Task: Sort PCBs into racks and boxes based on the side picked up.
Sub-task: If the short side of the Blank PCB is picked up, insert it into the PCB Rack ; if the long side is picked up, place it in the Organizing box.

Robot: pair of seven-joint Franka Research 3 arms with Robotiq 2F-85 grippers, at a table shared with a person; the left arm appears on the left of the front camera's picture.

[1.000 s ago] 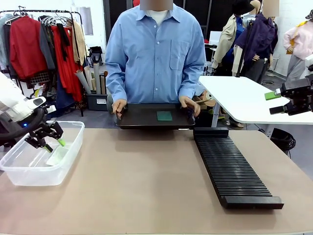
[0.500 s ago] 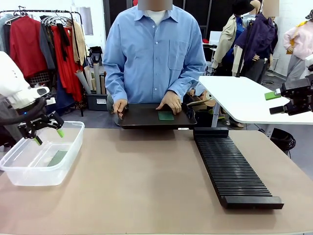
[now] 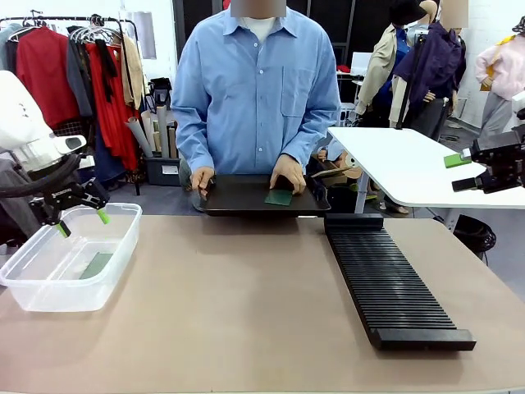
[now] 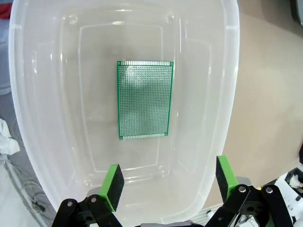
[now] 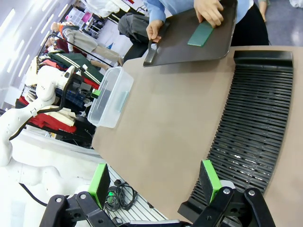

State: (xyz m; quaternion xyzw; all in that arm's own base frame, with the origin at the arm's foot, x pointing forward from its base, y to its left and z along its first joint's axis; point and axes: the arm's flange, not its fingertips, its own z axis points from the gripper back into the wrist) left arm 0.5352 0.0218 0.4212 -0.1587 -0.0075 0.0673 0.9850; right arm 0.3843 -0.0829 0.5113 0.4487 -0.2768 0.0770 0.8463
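Plastic, clear and round-cornered, forms the tub (image 3: 123, 215) at the left of the table (image 3: 246, 312), with a dotted green PCB (image 3: 96, 264) flat inside. The left gripper (image 3: 83, 223) hangs above it, fingers wide and empty. A person's hand (image 3: 288, 171) touches a second PCB (image 3: 278, 198) on a smooth black tray (image 3: 238, 197), and a slotted black rack (image 3: 394, 283) lies to the right. The right gripper (image 3: 461, 172) is held high at the right, its fingers parted.

From the left wrist, the green pads (image 4: 112, 179) straddle the tub's near end.

From the right wrist, wide fingers (image 5: 209, 178) frame the table's edge.

Bright, even overhead light; faint glare on box (image 4: 222, 94); wrist views bend at edges
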